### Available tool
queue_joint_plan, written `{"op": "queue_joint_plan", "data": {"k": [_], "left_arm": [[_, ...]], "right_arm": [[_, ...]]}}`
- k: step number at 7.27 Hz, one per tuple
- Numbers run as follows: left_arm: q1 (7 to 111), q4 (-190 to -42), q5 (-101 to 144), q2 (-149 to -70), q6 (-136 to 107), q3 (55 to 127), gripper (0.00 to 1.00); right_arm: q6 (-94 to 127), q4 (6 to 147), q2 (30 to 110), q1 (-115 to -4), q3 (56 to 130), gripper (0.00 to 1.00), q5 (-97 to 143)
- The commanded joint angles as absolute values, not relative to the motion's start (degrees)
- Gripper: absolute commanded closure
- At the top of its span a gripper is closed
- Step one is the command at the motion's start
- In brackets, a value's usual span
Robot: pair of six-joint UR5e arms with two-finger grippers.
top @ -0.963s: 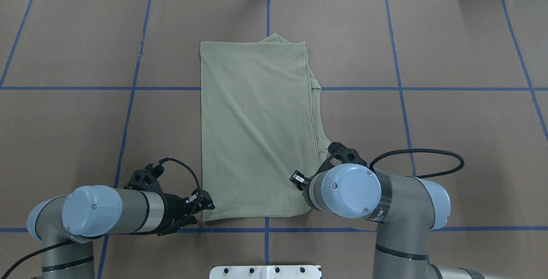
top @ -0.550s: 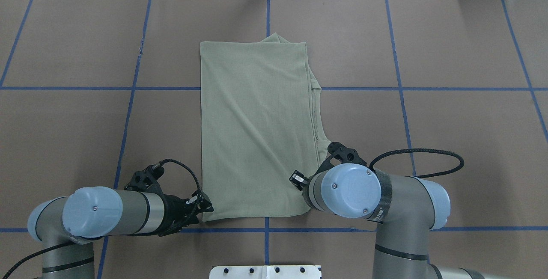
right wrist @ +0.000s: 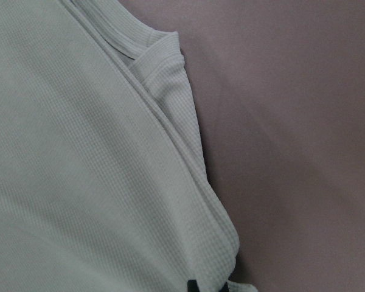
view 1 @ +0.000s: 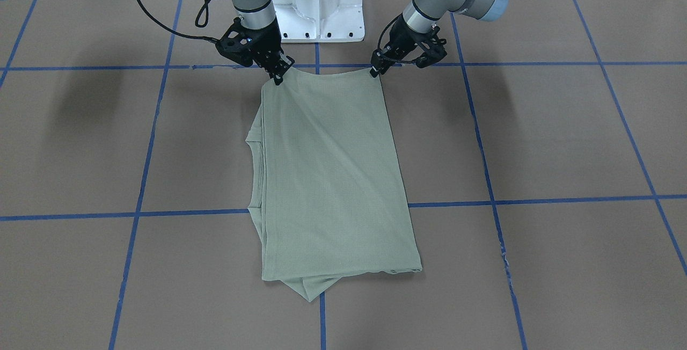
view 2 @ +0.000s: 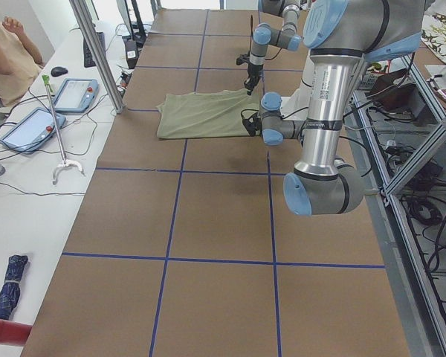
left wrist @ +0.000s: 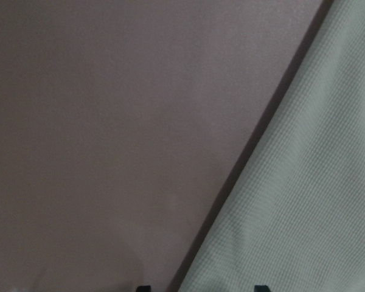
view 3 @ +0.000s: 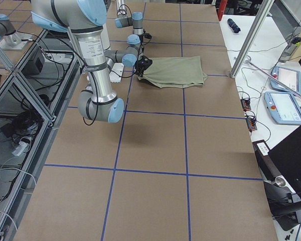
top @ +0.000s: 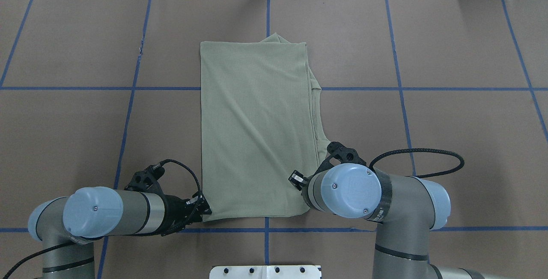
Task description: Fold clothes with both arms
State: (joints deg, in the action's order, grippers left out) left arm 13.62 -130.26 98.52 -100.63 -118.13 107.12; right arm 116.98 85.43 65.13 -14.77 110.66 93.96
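Two shirt (top: 257,129) corners: right gripper (view 1: 276,77) jaws narrow on the cloth, left gripper (view 1: 374,71) jaws wider astride the hem.

Two fixed cameras look steeply down on the table (top: 85,35) from opposite sides — one from behind the robot's base (top: 265,272), one facing it — and both take in the whole folded shirt (top: 257,133). Two more look along the table from its ends, farther off, sharing that same shirt. Each wrist camera sits close over a robot-side corner of the shirt, seeing only knit and tabletop.
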Motion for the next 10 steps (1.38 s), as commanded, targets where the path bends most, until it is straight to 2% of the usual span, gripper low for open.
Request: {"op": "queue_joint_plan", "data": {"k": [1,4,9,10], "left_arm": [[13.2,-130.3,98.4,-100.5,-118.1,107.1,0.7],[12.8,-130.3,98.4,-100.6,-118.1,107.1,0.6],[12.0,-130.3,98.4,-100.7,-118.1,106.6,0.62],[12.1,-130.3,98.4,-100.7,-118.1,106.6,0.94]], "right_arm": [[117.0,85.4,65.0,-14.8,110.7,1.0,94.0],[117.0,85.6,65.0,-14.8,111.5,1.0,94.0],[117.0,85.6,65.0,-14.8,111.6,1.0,94.0],[117.0,85.6,65.0,-14.8,111.5,1.0,94.0]]}}
